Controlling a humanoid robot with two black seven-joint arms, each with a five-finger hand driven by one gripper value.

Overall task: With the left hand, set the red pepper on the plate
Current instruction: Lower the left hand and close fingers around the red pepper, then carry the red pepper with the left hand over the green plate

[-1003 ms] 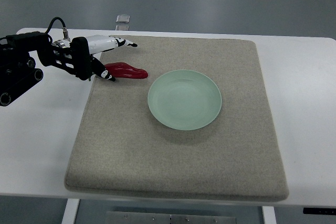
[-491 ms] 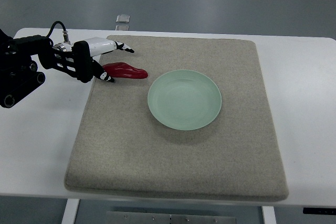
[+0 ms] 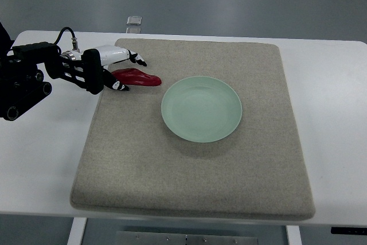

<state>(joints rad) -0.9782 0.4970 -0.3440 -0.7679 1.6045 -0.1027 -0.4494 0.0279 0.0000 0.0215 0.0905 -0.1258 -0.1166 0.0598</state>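
From my seat I see the left hand [image 3: 114, 68], white-shelled with black-tipped fingers, reaching in from the left edge on its black arm and hovering over the far-left corner of the beige felt mat [image 3: 195, 164]. Its fingers are spread in a moderate gap, the upper ones [image 3: 137, 58] pointing right above the glossy red pepper [image 3: 137, 77] and a lower one [image 3: 118, 85] sitting at the pepper's left end; I cannot tell whether that lower fingertip actually touches it. Nothing is gripped: the pepper lies flat on the mat, its stem end tucked between the fingers and its tip pointing right toward the round pale green plate [image 3: 201, 109], which sits just beside it but apart, with a strip of mat between them. The mat rests on the white worktop [image 3: 330, 113], and a small clear plastic piece [image 3: 134, 22] stands at the worktop's far edge. Compared with a second ago, I see the hand has dropped lower and drawn its upper fingers in, so the opening around the pepper's left end is narrower, while the pepper and plate lie where they were.
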